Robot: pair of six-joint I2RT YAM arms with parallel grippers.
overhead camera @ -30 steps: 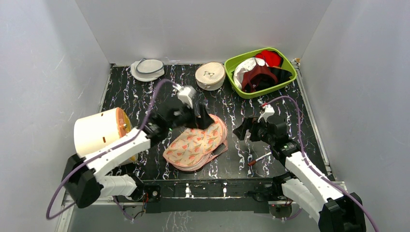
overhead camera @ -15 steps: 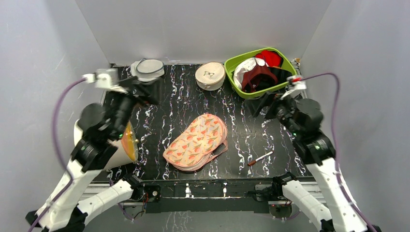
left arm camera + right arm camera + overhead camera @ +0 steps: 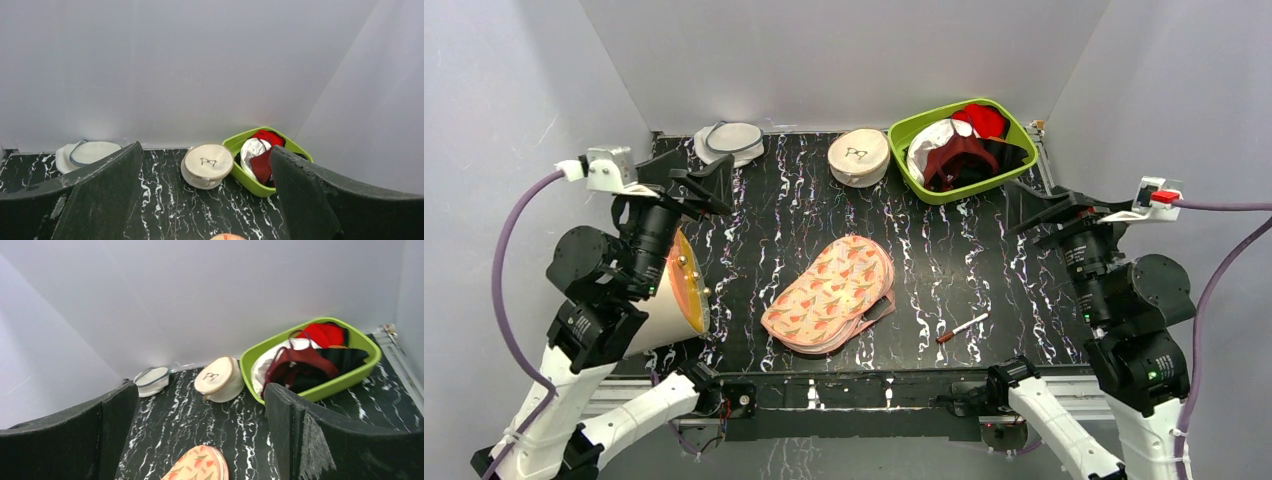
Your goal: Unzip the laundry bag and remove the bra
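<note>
The leaf-print laundry bag (image 3: 829, 293) lies flat in the middle of the black marbled tabletop (image 3: 984, 270), with nothing touching it. The dark maroon bra (image 3: 957, 158) sits in the green basket (image 3: 984, 181) at the far right. Both arms have swung back from the bag. The left claw (image 3: 696, 182) and right claw (image 3: 1049, 208) hang raised at the sides, jaws spread wide and empty. The task looks finished.

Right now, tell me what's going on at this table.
Nothing is being handled. Both arms are raised at the sides, the left tool and the right tool open and empty. The laundry bag lies untouched on the table, zipped or not I cannot tell. The maroon bra sits in the green basket at the far right, among other garments.
</note>
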